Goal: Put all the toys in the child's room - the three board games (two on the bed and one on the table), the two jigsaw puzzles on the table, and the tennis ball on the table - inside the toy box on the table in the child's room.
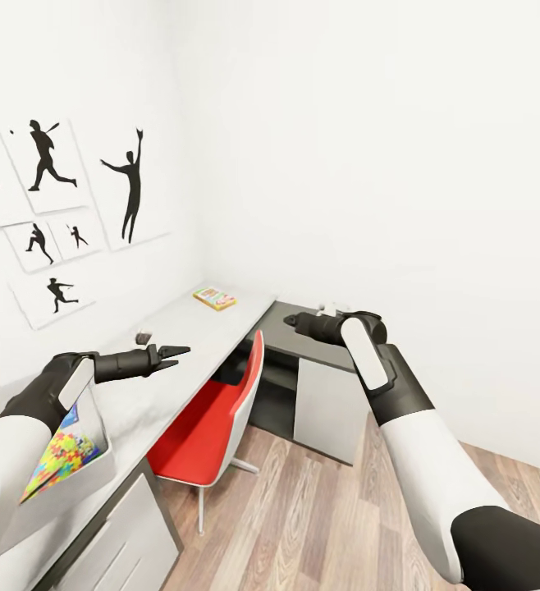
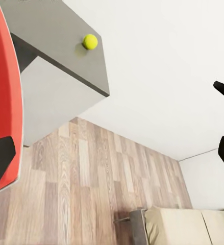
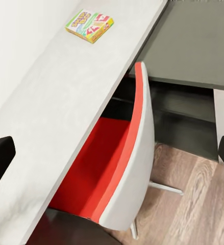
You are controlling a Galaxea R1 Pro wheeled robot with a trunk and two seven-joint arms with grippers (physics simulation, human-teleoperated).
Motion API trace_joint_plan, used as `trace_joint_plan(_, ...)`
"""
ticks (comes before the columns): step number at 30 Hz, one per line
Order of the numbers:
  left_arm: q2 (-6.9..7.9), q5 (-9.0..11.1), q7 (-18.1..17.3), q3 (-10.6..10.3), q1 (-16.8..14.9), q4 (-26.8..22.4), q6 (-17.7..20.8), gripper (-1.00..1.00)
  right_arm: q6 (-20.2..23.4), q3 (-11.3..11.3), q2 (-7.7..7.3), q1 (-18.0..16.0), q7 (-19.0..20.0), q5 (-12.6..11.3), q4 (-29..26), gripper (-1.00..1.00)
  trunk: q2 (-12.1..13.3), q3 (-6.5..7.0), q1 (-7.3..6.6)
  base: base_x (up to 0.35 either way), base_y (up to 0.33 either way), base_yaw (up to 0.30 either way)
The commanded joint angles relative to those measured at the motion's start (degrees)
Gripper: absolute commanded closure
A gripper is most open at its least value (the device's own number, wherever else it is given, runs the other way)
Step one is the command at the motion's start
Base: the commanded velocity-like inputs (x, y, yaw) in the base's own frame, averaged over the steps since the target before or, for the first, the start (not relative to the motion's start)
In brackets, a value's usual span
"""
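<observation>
White table [image 1: 180, 328], board game [image 1: 214, 298] beyond right gripper's parted jaws

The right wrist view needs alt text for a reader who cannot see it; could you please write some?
A small printed board game lies on the white table, with a red chair tucked partly under the table's edge. Wooden floor shows beyond the chair.
</observation>
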Motion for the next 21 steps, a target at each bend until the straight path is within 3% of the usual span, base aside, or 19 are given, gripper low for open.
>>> trace_joint_plan(1,0.06,0.36,0.00,-0.25,-0.06,0.00,0.31,-1.00,0.09,0.05,0.02,-0.06,-0.60,-0.57,-0.05,-1.00,-0.13,-0.13,0.05,0.115,0.000,-0.002)
trace_joint_plan(21,0.06,0.27,0.08,-0.25,-0.06,0.00,0.31,-1.00,0.09,0.05,0.19,-0.06,-0.60,-0.43,-0.05,-1.00,-0.13,-0.13,0.05,0.159,-0.049,0.000)
